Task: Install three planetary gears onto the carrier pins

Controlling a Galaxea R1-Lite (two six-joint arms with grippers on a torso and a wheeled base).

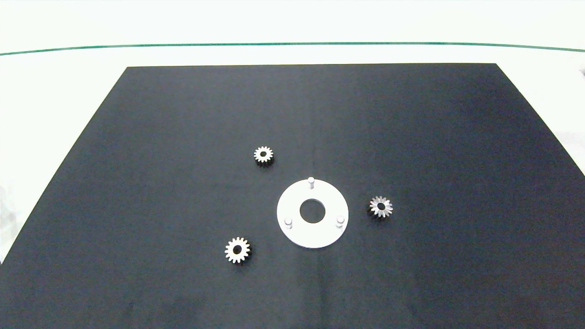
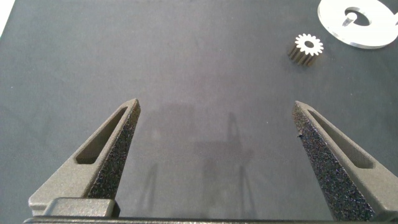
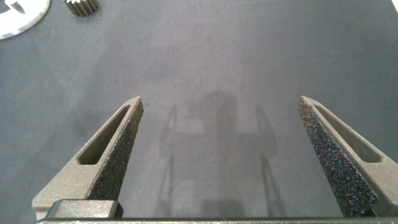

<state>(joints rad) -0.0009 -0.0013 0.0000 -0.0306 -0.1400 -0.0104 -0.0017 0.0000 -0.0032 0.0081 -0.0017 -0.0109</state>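
- Here, three small toothed metal gears (image 1: 263, 155) (image 1: 237, 250) (image 1: 380, 206) lie flat around a smooth white disc (image 1: 312, 228), none touching it.
- Three short round pins (image 1: 311, 182) (image 1: 288, 222) (image 1: 340, 221) stand bare on the disc.
- A matte black mat (image 1: 183, 114) covers a white table (image 1: 59, 91).
- The left gripper (image 2: 214, 134) and the right gripper (image 3: 221, 134), rough grey fingers spread wide, hover over bare mat.

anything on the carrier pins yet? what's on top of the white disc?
Only the three carrier pins stand on the white disc, all bare. The three planetary gears lie apart on the black mat. Whatever is under the disc is covered.
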